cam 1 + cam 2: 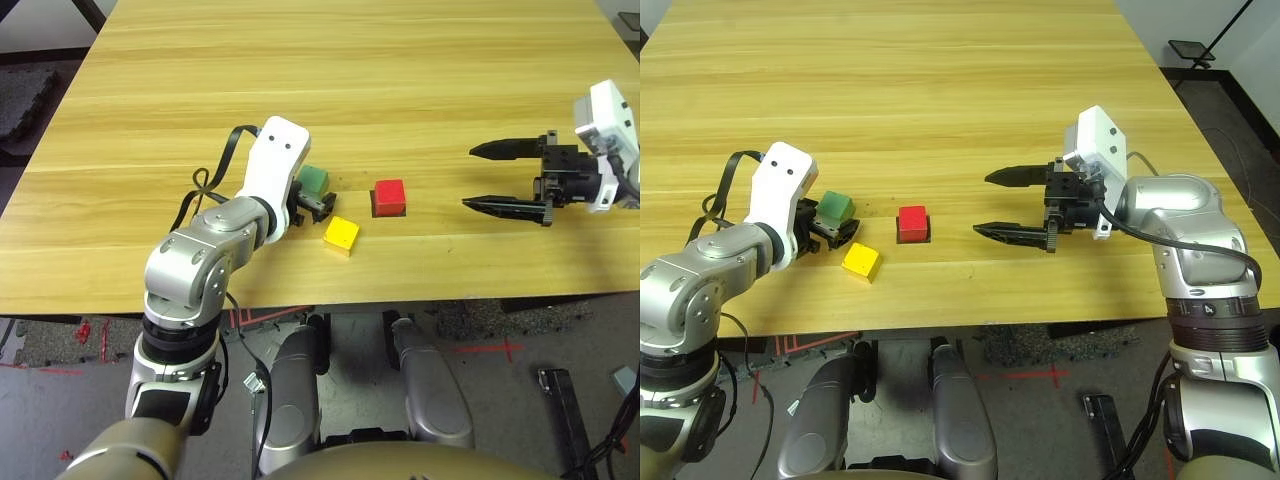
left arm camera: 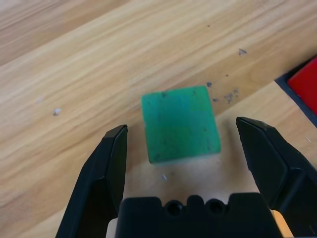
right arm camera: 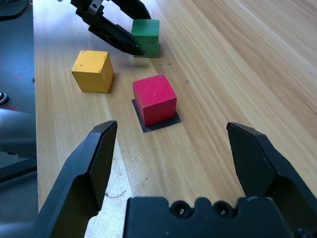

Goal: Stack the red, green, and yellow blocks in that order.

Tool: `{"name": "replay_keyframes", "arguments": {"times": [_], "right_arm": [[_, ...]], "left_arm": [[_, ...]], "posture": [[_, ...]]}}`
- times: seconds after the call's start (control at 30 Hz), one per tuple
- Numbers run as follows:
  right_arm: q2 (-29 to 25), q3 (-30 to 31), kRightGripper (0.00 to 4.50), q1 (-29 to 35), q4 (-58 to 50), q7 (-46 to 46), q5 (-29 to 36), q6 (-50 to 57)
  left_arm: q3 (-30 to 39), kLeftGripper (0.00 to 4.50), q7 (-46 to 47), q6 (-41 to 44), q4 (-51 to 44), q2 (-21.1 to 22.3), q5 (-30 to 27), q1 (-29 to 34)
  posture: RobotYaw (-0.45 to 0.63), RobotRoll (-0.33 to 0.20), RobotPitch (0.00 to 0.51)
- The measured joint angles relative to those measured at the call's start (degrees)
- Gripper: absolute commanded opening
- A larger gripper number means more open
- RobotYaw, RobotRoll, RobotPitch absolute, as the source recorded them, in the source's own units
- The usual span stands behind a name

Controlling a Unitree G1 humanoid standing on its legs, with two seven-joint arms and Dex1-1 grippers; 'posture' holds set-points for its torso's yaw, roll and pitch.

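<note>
Blocks, count: three small cubes, one of each colour, all sitting separately on the wooden table [image 1: 420, 90]; none is stacked.
Red block [image 1: 390, 193]: near the front middle of the table, resting on a flat black square patch [image 3: 148, 125] whose edges show around its base.
Green block [image 1: 836, 207]: to the robot's left of the red one, flat on the wood, apart from the other two.
Yellow block [image 1: 341, 234]: just in front of the gap between green and red, nearer the table's front edge, touching neither.
Black patches, count: one.
Grippers, count: two, each with two black fingers.
Left gripper [image 2: 181, 144]: fingers spread wide, one on each side of the green block, with wood visible between each fingertip and the block's sides; it is pinching nothing.
Right gripper [image 1: 1002, 204]: fingers spread wide and holding nothing, hanging above the table to the robot's right of the red block and pointing toward it, well apart from it.
Arms: silver forearms with white housings at the wrists; a black cable loops beside the left one.
Writing, brands, labels: the cubes are plain and no readable text can be made out on the grippers or table.
</note>
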Motion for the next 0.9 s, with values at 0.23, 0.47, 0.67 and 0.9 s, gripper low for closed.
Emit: {"name": "replay_keyframes", "arguments": {"times": [0.23,0.47,0.67,0.9], "right_arm": [[0.3,0.0,4.5,0.0,0.0,-0.4,0.0,-0.1],[0.6,0.0,4.5,-0.2,0.0,-0.5,0.0,-0.3],[0.7,0.0,4.5,-0.2,0.1,-0.7,-0.1,-0.5],[0.3,0.1,4.5,-0.4,0.2,0.9,-0.1,-0.6]], "left_arm": [[-0.1,2.86,0.3,-2.1,1.7,-0.4,0.5,0.0],[-0.6,2.05,-0.5,-2.6,2.0,1.0,0.4,0.0],[-3.1,2.05,-4.1,-6.9,3.4,5.0,0.4,-0.2],[-3.7,2.05,-18.8,-19.6,11.5,12.1,-2.2,-10.9]], "posture": [[0.21,0.109,0.301],[0.21,0.11,0.296],[0.22,0.109,0.273],[0.22,0.105,0.262]]}}
